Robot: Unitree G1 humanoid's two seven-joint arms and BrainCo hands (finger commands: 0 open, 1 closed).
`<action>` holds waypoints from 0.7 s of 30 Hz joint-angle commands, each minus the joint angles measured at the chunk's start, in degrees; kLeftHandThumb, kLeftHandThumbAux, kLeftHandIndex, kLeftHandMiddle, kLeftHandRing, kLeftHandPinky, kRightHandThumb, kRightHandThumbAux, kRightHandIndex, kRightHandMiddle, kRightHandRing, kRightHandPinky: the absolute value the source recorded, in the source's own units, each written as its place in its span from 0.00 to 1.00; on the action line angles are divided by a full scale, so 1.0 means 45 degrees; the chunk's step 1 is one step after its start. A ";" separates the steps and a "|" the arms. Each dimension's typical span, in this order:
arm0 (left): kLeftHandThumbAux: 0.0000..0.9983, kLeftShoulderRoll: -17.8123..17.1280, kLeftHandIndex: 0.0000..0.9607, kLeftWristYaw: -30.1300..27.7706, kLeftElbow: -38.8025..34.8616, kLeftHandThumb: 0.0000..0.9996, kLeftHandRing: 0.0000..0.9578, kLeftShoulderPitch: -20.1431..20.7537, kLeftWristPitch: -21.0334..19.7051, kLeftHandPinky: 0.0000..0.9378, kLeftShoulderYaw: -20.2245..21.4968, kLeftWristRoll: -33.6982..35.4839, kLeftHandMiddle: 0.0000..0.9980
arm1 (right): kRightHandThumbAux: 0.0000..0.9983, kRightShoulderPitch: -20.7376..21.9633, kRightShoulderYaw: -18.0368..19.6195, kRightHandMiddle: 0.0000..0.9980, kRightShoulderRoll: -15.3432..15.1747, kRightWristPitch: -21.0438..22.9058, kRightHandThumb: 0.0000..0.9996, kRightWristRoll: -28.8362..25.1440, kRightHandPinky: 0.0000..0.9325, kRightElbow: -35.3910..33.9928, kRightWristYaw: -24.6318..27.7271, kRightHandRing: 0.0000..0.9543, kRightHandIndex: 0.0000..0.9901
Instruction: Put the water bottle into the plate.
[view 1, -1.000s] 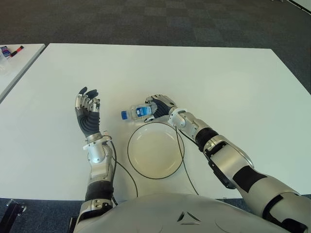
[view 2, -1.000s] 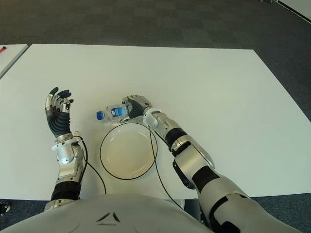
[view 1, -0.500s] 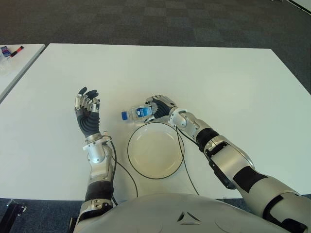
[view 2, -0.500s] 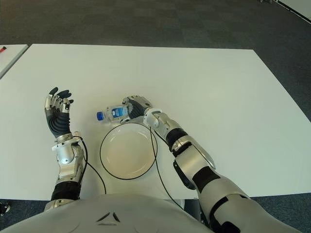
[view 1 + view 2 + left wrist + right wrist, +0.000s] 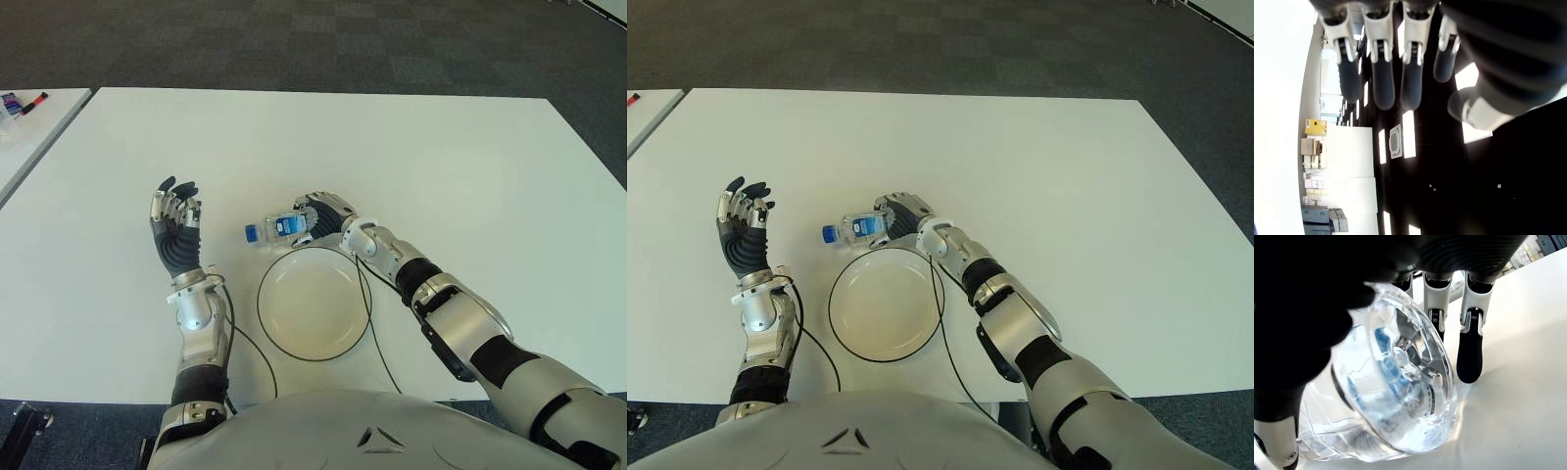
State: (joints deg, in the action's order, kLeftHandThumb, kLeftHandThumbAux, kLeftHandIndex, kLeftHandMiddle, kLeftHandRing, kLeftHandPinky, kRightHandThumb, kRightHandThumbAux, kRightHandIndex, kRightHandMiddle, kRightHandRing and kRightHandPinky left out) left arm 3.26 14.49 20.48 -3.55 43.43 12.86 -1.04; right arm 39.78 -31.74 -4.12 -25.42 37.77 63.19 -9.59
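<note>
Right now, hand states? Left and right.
Left hand: open, fingers raised, holding nothing, left of the plate.
Right hand: closed around the water bottle lying on the table.

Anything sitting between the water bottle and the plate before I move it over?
Nothing visible. The right hand is closed around the water bottle, which lies on its side just beyond the plate's far rim. The plate holds nothing, and the table between them is bare.

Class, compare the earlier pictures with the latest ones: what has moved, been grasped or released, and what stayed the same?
Nothing has visibly changed. The right hand still wraps the lying water bottle on the table just beyond the plate, and the left hand stays raised and open to the plate's left.
</note>
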 commanded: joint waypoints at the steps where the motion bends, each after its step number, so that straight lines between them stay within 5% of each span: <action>1: 0.63 -0.0057 0.23 -0.0230 0.0169 0.55 0.34 0.0007 -0.0105 0.38 -0.0029 0.0220 0.33 | 0.66 -0.0094 0.0082 0.51 -0.0025 0.0039 0.96 -0.0089 0.92 0.0032 -0.0180 0.55 0.39; 21: 0.63 -0.0108 0.22 -0.0242 0.0243 0.54 0.34 0.0042 -0.0029 0.38 -0.0035 0.0240 0.33 | 0.66 -0.0197 0.0318 0.51 0.0080 0.0100 0.95 -0.0206 0.92 0.0084 -0.0056 0.55 0.39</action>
State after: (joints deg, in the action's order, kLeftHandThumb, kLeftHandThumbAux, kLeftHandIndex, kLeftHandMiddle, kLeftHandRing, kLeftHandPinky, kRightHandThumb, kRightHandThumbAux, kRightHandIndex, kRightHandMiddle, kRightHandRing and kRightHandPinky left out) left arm 3.04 13.90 20.66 -3.49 43.44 12.69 -0.02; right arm 39.29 -30.67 -3.77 -25.32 37.62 63.20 -9.82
